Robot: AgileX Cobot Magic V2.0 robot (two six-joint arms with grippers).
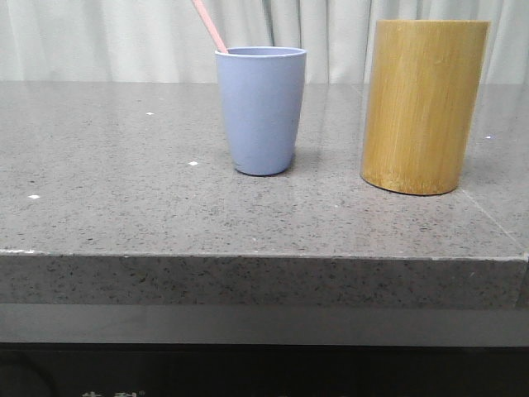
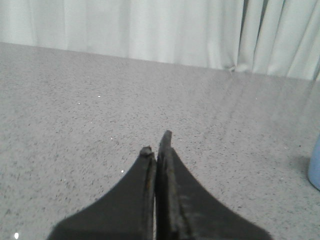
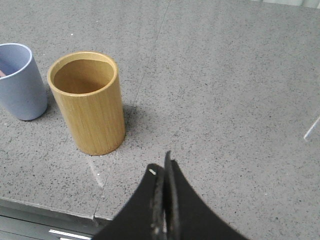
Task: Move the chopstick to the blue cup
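The blue cup [image 1: 261, 110] stands upright on the grey stone table [image 1: 124, 190]. A slim pink chopstick end [image 1: 210, 26] sticks out of the cup, leaning left. In the right wrist view the cup [image 3: 19, 82] shows a pink bit [image 3: 3, 73] inside its rim. A sliver of the cup [image 2: 315, 167] is in the left wrist view. My left gripper [image 2: 157, 145] is shut and empty, low over bare table, apart from the cup. My right gripper [image 3: 162, 167] is shut and empty, near the table's front edge. Neither gripper shows in the front view.
A tall tan bamboo cylinder [image 1: 423, 106] stands to the right of the blue cup; its inside looks empty in the right wrist view [image 3: 89, 102]. White curtains [image 1: 124, 37] hang behind the table. The table's front edge [image 1: 264, 258] runs close to the camera.
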